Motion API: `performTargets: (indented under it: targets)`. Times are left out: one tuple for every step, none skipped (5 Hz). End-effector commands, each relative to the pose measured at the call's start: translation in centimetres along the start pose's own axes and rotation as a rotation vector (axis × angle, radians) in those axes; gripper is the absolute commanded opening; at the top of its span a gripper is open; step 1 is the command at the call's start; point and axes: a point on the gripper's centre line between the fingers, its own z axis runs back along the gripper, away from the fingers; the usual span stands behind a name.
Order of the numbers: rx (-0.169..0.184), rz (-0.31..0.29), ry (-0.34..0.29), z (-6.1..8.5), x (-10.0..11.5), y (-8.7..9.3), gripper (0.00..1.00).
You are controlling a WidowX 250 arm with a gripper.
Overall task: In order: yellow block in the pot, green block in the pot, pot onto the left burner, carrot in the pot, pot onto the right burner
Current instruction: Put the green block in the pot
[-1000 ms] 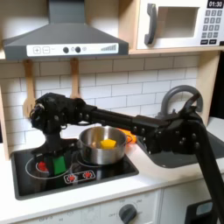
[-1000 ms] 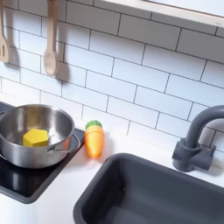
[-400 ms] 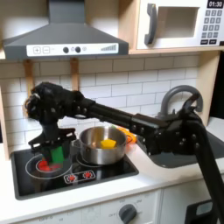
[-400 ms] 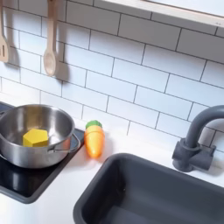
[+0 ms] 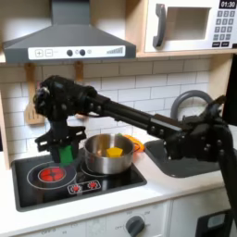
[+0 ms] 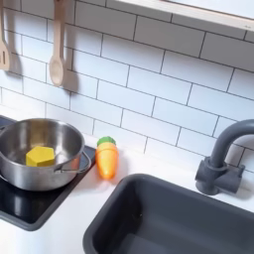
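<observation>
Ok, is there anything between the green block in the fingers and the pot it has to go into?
Nothing visible does. The gripper holds the green block in the air above the left burner, just to the first exterior view's left of the pot, whose open top holds only the yellow block.

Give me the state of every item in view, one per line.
hand: shut on the green block, raised above the cooktop
green block: held in the air, left of the pot in the first exterior view
yellow block: lying inside the pot
pot: upright, lidless
carrot: lying on the counter beside the pot
left burner: bare, glowing red
</observation>
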Motion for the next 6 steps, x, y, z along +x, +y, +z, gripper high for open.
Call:
performTargets:
  targets:
    - [-0.027,-0.041,0.003,0.6,0.5,-2.4,0.0]
    - [-0.034,-0.066,0.023,0.4,0.6,-3.5,0.0]
    - [-0.045,-0.072,0.032,0.4,1.0,-4.5,0.0]
    - [-0.052,-0.069,0.038,0.6,1.3,-5.1,0.0]
    - [-0.047,-0.076,0.055,0.1,1.5,-6.0,0.0]
    - [-0.047,-0.087,0.067,-0.4,1.5,-6.8,0.0]
